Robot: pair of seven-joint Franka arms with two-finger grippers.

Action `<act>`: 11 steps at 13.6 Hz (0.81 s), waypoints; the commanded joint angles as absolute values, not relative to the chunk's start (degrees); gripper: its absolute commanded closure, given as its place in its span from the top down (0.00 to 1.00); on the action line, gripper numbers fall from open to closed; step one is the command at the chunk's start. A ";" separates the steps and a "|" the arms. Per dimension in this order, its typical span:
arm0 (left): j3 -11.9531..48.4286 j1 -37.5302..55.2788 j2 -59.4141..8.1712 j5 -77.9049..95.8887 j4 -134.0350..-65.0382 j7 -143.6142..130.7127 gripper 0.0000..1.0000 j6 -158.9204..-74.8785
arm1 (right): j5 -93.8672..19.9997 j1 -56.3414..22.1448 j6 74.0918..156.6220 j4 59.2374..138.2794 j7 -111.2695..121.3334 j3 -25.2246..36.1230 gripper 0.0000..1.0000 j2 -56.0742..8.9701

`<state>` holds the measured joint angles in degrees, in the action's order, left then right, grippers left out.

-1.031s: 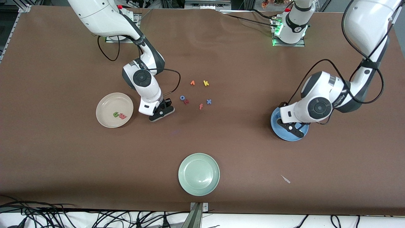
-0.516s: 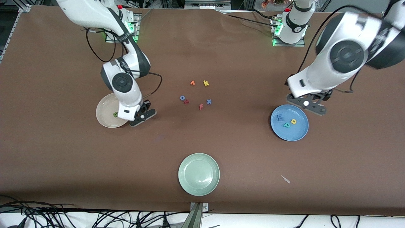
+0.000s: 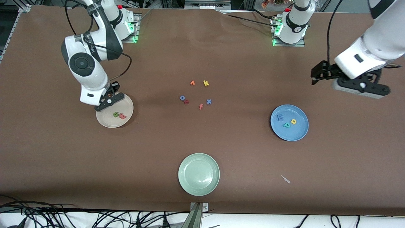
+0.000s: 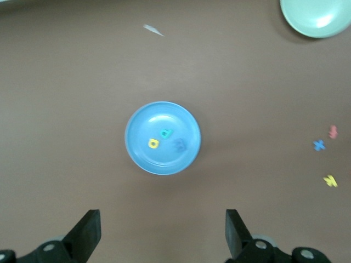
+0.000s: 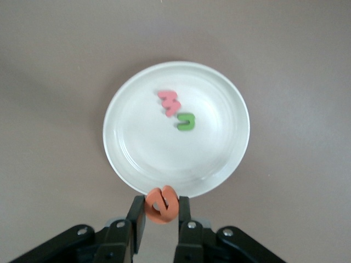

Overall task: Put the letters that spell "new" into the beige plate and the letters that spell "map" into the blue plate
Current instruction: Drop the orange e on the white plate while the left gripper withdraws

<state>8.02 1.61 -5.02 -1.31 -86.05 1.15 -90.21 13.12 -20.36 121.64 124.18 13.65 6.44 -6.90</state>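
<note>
The beige plate (image 3: pixel 106 119) holds a green n (image 3: pixel 116 114) and a pink-red w (image 3: pixel 122 116). My right gripper (image 3: pixel 109 97) hangs over that plate's rim, shut on the orange e (image 5: pixel 161 205). Its wrist view shows the beige plate (image 5: pixel 142 153), the w (image 5: pixel 170 102) and the n (image 5: pixel 186 121) below my right gripper (image 5: pixel 161 219). The blue plate (image 3: pixel 297 131) carries a blue e (image 3: pixel 280 117), a teal p (image 3: pixel 286 125) and a yellow a (image 3: pixel 294 121). My left gripper (image 3: pixel 360 86) is raised over the table toward the left arm's end, open and empty (image 4: pixel 163 235), looking down on the blue plate (image 4: pixel 148 120).
Loose letters lie mid-table: an orange one (image 3: pixel 192 83), yellow k (image 3: pixel 206 83), blue o (image 3: pixel 182 98), a dark red one (image 3: pixel 186 101), orange f (image 3: pixel 201 106), blue x (image 3: pixel 208 101). A pale green plate (image 3: pixel 198 174) sits nearer the camera. A white scrap (image 3: pixel 285 179) lies beside it.
My right gripper travelled with the orange e from beside the loose letters to the beige plate's rim. My left gripper rose off the blue plate and swung toward its end of the table.
</note>
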 commanded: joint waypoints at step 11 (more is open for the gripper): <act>2.55 3.87 2.20 -0.79 -96.24 0.88 1.00 -94.66 | 2.82 -18.47 101.75 99.12 14.24 7.65 1.00 -13.51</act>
